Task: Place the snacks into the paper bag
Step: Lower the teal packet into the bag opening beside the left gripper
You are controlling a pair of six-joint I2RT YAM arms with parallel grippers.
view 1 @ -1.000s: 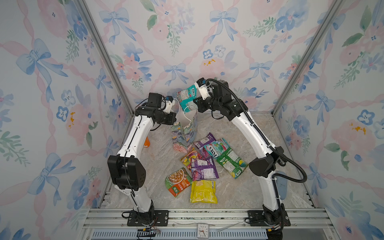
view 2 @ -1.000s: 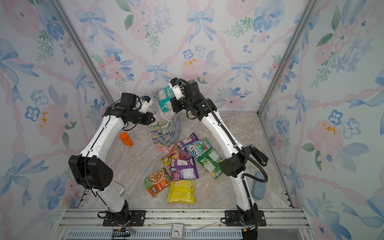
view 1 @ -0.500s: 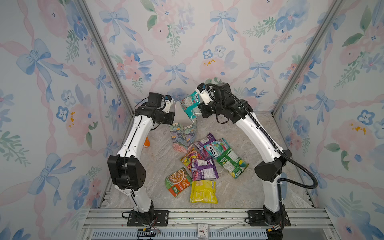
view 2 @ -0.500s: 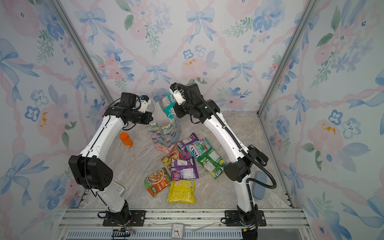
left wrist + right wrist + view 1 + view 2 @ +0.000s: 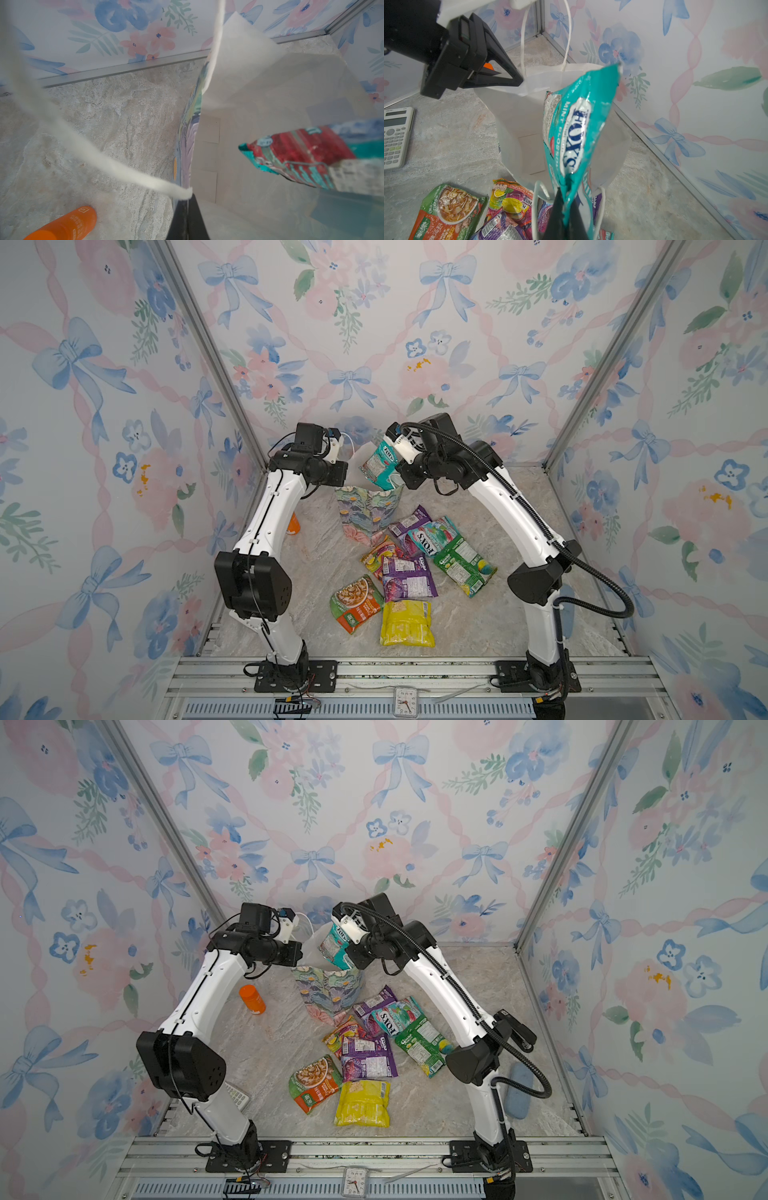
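— What did we make out from above?
— In both top views the paper bag (image 5: 368,510) stood upright near the back wall with its mouth open. The left gripper (image 5: 348,456) was at its left rim. The right gripper (image 5: 394,452) hung a teal packet (image 5: 380,466) over the mouth. The other snacks (image 5: 409,583) lay loose on the table (image 5: 478,635) in front of the bag, the nearest ones at its base.
— And around them?
— In a top view an orange bottle (image 5: 252,999) sat left of the bag, apart from it. A calculator (image 5: 237,1095) was half hidden under the left arm, and a black stapler (image 5: 518,1032) lay behind the right arm.
— The left wrist view?
— We saw its fingers (image 5: 196,222) closed flat on the bag's rim, right where a cord handle (image 5: 116,166) is rooted. The packet's red and teal end showed against the white inside.
— The right wrist view?
— We saw its fingers (image 5: 556,216) pinched shut on the packet's edge, and the packet reached across the mouth. The near handle loop (image 5: 536,203) rose on either side of those fingers. We could not tell whether the packet's end was below the rim.
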